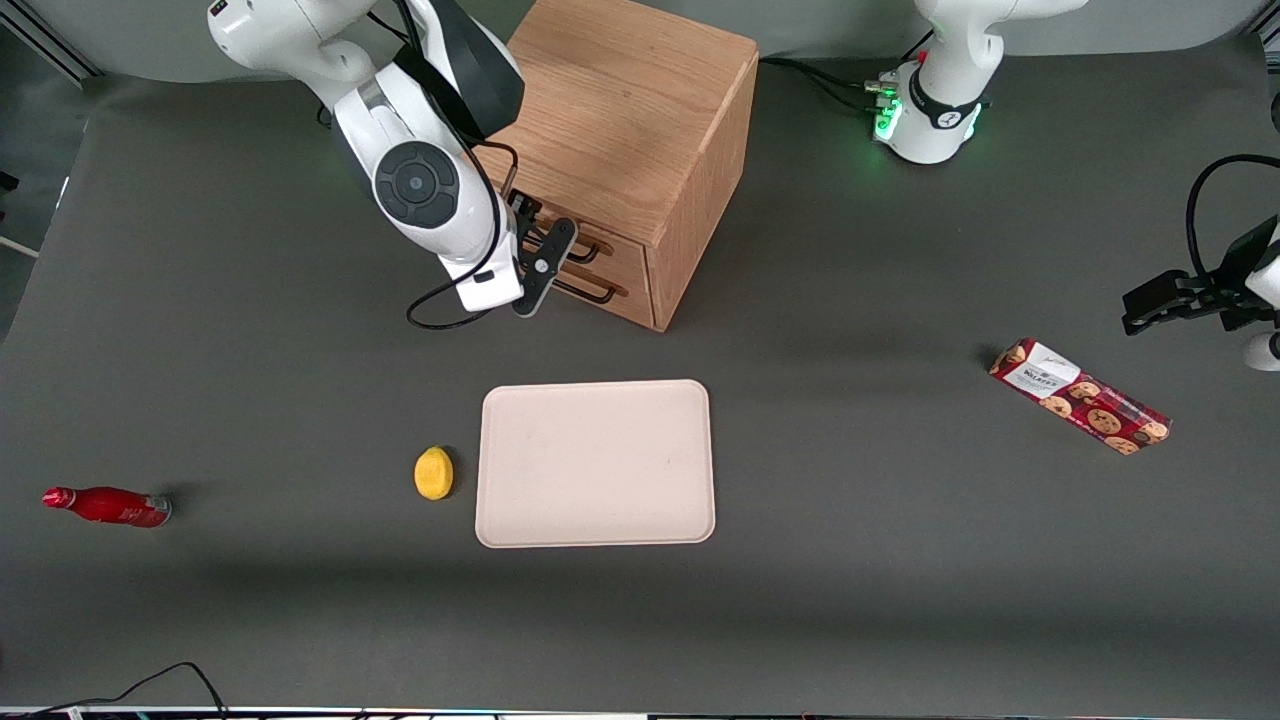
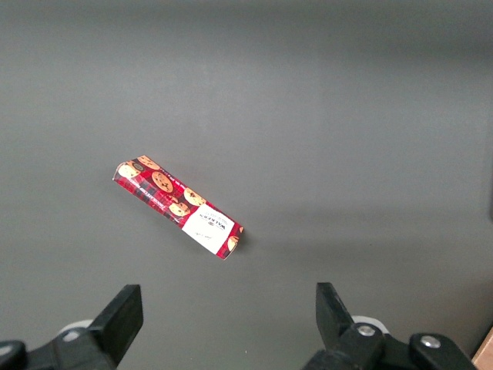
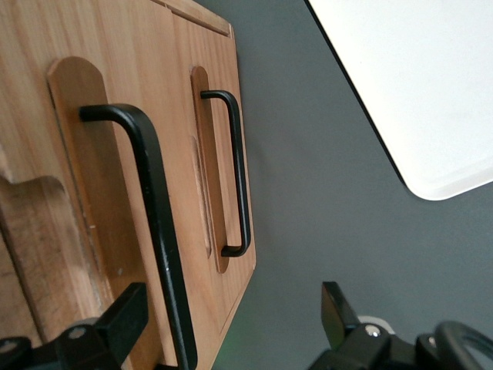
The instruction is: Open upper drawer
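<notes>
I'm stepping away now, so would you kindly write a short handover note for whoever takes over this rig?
Gripper: open, empty, right in front of the cabinet, jaws still above the upper drawer's handle, not yet around it.
Upper drawer: shut, flush with the lower drawer.
Done: approach only.
Left: lower to and close on the bar handle, pull the drawer straight out toward the tray.

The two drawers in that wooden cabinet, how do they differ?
The upper drawer sits higher and has the end effector above its handle; the lower drawer sits beneath, nearer the table, with its handle free. Both look closed, with light wood fronts and thin dark bar handles.
</notes>
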You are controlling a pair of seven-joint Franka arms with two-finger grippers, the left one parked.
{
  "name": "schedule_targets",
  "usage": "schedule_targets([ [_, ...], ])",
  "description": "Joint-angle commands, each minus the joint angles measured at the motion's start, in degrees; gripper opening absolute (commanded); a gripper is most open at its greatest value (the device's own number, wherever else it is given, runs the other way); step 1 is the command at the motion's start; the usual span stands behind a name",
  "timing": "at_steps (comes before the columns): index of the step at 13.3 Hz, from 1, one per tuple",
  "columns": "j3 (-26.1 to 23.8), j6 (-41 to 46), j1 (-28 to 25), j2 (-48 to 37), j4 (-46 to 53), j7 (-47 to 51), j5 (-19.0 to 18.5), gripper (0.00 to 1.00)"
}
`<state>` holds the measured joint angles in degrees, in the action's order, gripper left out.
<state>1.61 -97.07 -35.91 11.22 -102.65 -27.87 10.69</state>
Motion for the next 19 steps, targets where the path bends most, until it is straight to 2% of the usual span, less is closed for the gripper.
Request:
schedule_targets([
  [1,-0.38,-1.27,0.67,0.21,-0.97,-1.92,3.37,1.00],
  [4,-0.38,-1.37,0.76,0.21,-1.50,-1.92,4.42,1.00],
  [19,-0.38,-5.67,1.02,2.40,-3.78,-1.31,4.52,1.00],
])
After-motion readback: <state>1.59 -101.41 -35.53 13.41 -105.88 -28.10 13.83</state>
